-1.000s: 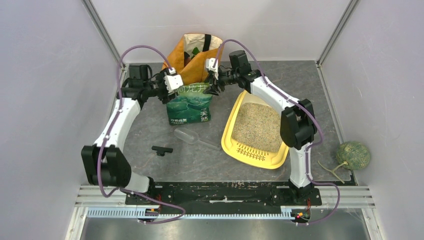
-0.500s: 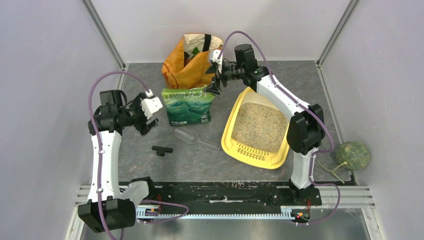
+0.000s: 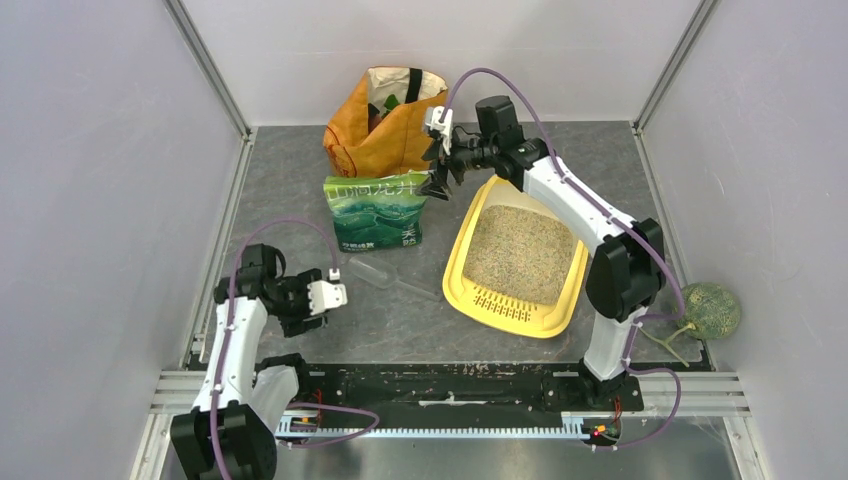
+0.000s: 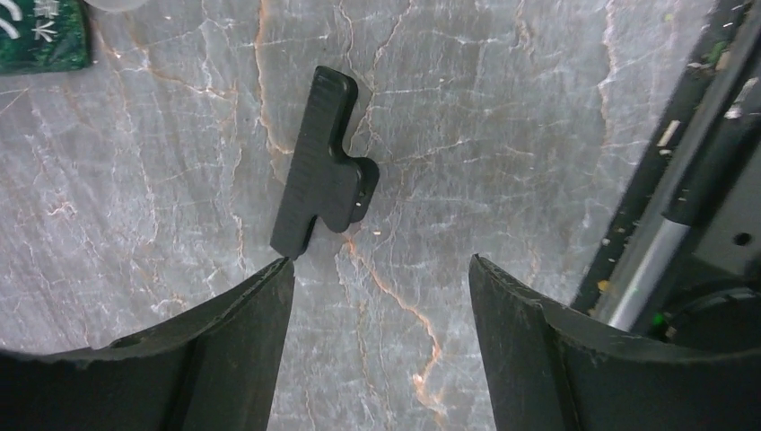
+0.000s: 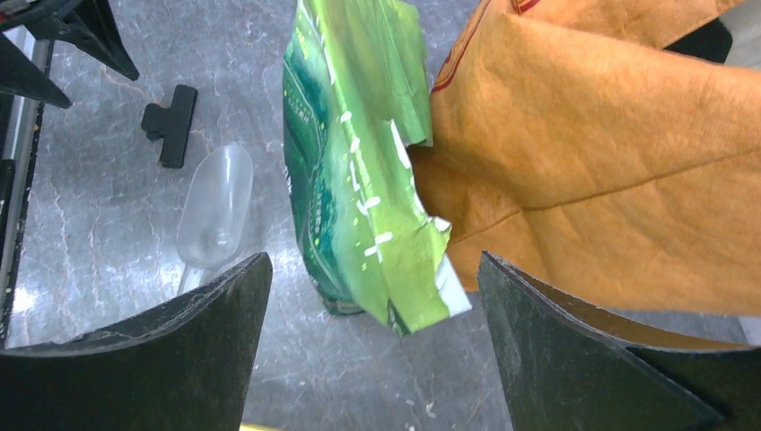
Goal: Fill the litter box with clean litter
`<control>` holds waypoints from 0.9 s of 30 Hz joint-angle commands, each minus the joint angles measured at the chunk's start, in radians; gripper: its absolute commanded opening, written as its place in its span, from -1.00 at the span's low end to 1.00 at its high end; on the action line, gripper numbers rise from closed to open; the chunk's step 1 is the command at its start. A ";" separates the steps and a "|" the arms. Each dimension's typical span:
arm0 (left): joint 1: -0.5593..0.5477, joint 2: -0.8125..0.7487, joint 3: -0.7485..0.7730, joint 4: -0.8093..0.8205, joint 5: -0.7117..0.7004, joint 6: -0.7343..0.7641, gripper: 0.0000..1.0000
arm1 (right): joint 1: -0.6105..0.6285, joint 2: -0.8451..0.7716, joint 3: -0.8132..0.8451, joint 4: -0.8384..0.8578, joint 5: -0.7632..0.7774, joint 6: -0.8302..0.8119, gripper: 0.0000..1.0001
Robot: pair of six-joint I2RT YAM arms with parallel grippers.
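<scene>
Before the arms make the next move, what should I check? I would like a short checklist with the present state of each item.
1. Left gripper open and empty: ok.
2. Black clip lying free on the table, just ahead of that gripper: ok.
3. Right gripper open, holding nothing: ok.
4. Green litter bag standing: ok. Mouth sealed: cannot tell.
5. Litter box floor covered with litter: ok.

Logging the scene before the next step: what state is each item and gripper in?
litter box: flat, holds litter
green litter bag: standing, top open
orange bag: standing, open
scoop: lying empty
black clip: lying loose
left gripper: open, empty
right gripper: open, empty
</scene>
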 commanded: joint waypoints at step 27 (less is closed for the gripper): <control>-0.121 0.098 -0.236 0.578 -0.035 0.074 -0.66 | -0.010 -0.144 -0.085 -0.081 0.090 0.001 0.82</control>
